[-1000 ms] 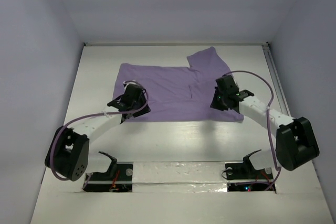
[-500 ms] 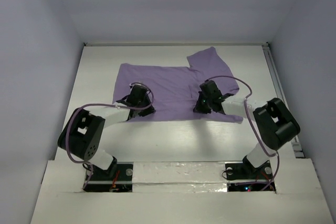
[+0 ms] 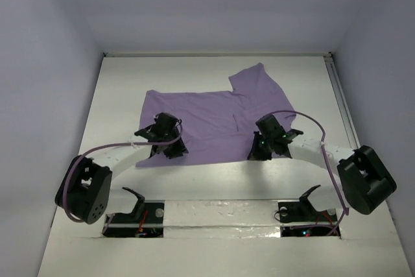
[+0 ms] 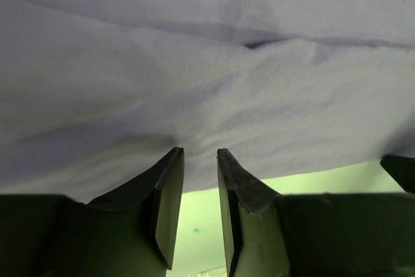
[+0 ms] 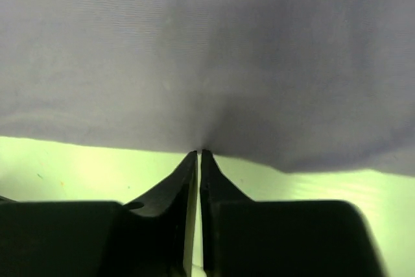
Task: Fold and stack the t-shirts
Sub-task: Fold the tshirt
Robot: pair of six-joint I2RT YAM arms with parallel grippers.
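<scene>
A plain lavender short-sleeved cloth t-shirt (image 3: 207,111) lies spread over the middle of the white table (image 3: 117,95), with one sleeve pointing to 1 o'clock. The left gripper (image 3: 172,150) sits at the shirt's 7 o'clock hem, its jaws a narrow gap apart and their tips touching the cloth. The right gripper (image 3: 258,154), at 5 o'clock, is pinched together on the hem.
</scene>
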